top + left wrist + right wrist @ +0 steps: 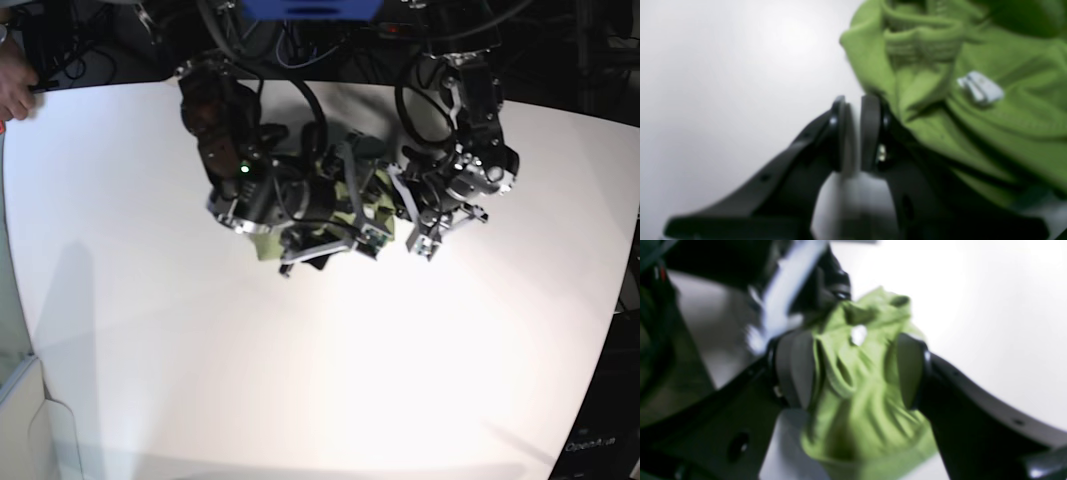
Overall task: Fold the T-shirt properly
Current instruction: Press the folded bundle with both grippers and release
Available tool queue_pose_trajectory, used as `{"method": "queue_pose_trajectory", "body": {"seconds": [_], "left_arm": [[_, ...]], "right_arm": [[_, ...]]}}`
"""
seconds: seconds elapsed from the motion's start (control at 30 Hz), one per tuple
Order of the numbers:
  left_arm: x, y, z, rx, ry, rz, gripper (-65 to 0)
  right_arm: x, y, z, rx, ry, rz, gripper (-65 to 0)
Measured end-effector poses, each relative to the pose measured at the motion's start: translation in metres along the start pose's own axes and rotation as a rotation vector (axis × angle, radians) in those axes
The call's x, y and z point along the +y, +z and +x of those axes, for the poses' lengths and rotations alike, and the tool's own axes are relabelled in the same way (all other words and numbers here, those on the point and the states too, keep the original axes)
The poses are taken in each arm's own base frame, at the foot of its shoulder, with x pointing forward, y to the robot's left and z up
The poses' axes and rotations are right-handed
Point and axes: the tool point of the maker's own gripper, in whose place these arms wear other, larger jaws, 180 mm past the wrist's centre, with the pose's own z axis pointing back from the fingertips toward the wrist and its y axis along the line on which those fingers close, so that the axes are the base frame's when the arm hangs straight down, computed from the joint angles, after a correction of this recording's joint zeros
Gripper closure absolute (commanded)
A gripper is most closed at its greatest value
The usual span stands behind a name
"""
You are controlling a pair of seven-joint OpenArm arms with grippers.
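right claw (853, 370): open above T-shirt (860, 400) | left claw (858, 133): nearly closed, empty

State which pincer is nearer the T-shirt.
Left. The right pincer is open above the T-shirt; the left pincer sits beside the shirt's edge, nearly closed on nothing.

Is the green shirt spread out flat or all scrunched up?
Scrunched up. The T-shirt bunches in deep wrinkles below the right gripper fingers, a small heap on the table.
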Motion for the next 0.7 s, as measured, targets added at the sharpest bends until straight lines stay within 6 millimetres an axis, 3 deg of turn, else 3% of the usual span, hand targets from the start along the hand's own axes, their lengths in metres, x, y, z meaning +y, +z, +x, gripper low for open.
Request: {"method": "queue_pose_trajectory", "body": {"seconds": [0.17, 0.33, 0.43, 0.6, 0.7], "left_arm": [[0.018, 0.009, -0.012, -0.001, 0.018, 0.028, -7.8], [0.017, 0.010, -0.013, -0.010, 0.035, 0.010, -7.8], [0.014, 0.011, -0.017, -0.015, 0.042, 0.004, -7.8], [0.015, 0.031, -0.035, 0.036, 0.006, 0.053, -7.8], [0.016, 0.042, -0.042, 0.055, -0.009, 0.077, -7.8]], "right_arm": [[-0.005, 0.002, -0.016, 0.031, 0.008, -0.012, -37.3], [-0.003, 0.002, -0.013, 0.014, 0.008, -0.009, -37.3], [-0.014, 0.005, -0.019, 0.016, -0.021, -0.033, -37.3], [-0.032, 0.013, -0.030, 0.041, -0.045, -0.082, -37.3], [-0.031, 0.020, -0.019, 0.006, -0.032, -0.097, -37.3]]}}
